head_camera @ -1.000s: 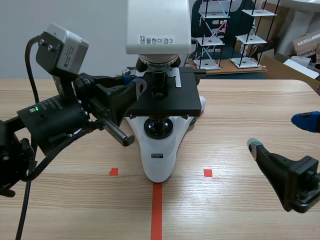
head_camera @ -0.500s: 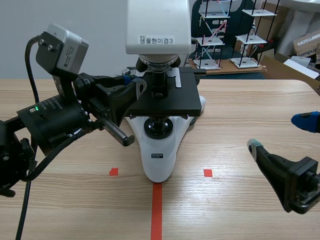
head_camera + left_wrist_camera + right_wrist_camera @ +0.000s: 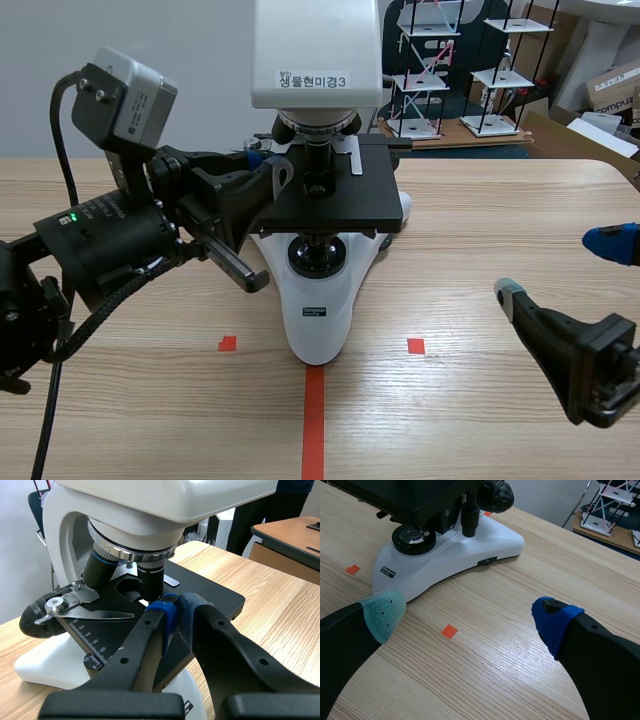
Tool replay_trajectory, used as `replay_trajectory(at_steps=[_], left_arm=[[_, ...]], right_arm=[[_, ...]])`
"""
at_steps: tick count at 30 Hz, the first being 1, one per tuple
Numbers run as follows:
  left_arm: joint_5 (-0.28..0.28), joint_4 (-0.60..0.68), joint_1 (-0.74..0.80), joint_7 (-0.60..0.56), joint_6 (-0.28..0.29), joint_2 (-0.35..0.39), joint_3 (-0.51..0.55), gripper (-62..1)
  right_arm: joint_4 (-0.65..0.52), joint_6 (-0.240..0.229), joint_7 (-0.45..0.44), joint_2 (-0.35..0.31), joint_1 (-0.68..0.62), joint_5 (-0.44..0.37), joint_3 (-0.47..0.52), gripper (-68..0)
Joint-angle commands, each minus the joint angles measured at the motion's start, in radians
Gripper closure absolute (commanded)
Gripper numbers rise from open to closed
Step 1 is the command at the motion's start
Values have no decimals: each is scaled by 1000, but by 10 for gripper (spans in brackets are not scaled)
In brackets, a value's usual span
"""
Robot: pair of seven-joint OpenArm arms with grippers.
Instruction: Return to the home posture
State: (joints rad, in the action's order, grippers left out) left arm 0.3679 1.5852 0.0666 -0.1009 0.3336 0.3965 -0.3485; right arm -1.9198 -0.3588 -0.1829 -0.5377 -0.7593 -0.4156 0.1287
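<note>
Left pincer (image 3: 177, 605) closed on nothing above the black stage (image 3: 212, 594) of the white microscope (image 3: 318, 310) (right pincer (image 3: 467, 617) gapes wide).

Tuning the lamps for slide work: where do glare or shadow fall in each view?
Scene view: the black square stage shades the white microscope base beneath it; no strong glare. Left wrist view: a bright patch under the objective lens. Right wrist view: glare on the wooden table between the gripper's fingers, thin shadow along the base.
</note>
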Motion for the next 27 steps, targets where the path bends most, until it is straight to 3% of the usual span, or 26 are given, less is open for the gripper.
replay_trajectory(at_steps=[1, 5, 7, 10, 15, 17, 23, 27], left_arm=[[10, 11, 16, -14, -2, 10, 3, -23], [10, 20, 89, -45, 3, 37, 42, -38], [9, 28, 143, -89, 3, 50, 84, -91], [8, 31, 234, -174, 25, 65, 151, -218], [1, 31, 388, -322, 47, 70, 245, -512], [-45, 32, 444, -404, 47, 70, 277, -580], [-172, 48, 581, -487, 39, 70, 346, -605], [-178, 92, 660, -487, 27, 70, 387, -605]], right_arm=[[-8, 0, -15, 0, 11, -8, -4, -553], [-8, 0, -15, 0, 11, -8, -4, -553], [-8, 0, -15, 0, 11, -8, -4, -553], [-8, 0, -23, 0, 11, -8, -4, -553], [-8, 0, -47, 0, 11, -8, -4, -553], [-8, 0, -49, 0, 11, -8, -4, -553], [-8, 0, -48, 0, 11, -8, -4, -553], [-8, 0, -48, 0, 11, -7, -4, -553]])
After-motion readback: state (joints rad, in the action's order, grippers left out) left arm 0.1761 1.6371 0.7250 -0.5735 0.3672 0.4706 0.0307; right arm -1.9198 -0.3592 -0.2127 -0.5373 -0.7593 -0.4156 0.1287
